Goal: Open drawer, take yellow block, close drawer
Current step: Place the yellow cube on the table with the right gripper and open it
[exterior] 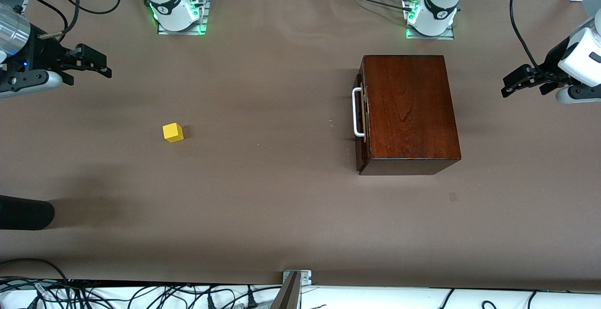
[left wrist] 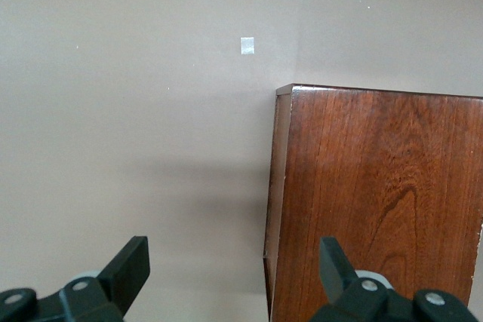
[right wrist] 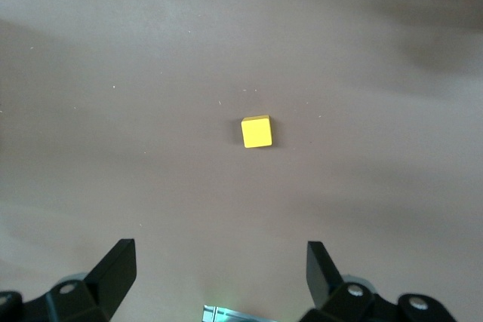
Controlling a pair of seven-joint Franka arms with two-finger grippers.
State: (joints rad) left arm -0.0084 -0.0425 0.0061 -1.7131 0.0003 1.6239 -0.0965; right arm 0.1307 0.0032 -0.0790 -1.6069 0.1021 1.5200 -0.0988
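- Nearest the front camera among the task's things, the glossy dark reddish-brown wooden box (exterior: 408, 112) is seen toward the left arm's end of the table, its drawer (exterior: 360, 112) shut flush, with the white U-shaped bar handle (exterior: 358, 112) facing the right arm's end.
- Well apart from it, toward the right arm's end, the small bright yellow cube (exterior: 173, 132) is found on the bare brown table covering (exterior: 263, 196), plain-faced and sharp-edged.
- With the block out and the drawer closed, the task is judged essentially complete.
- Polished wood grain is contrasted with the matte covering.
- Each black two-finger gripper is held aloft, fingers apart and empty: right gripper (right wrist: 219, 273) over the block, left gripper (left wrist: 234, 269) over the box's edge.
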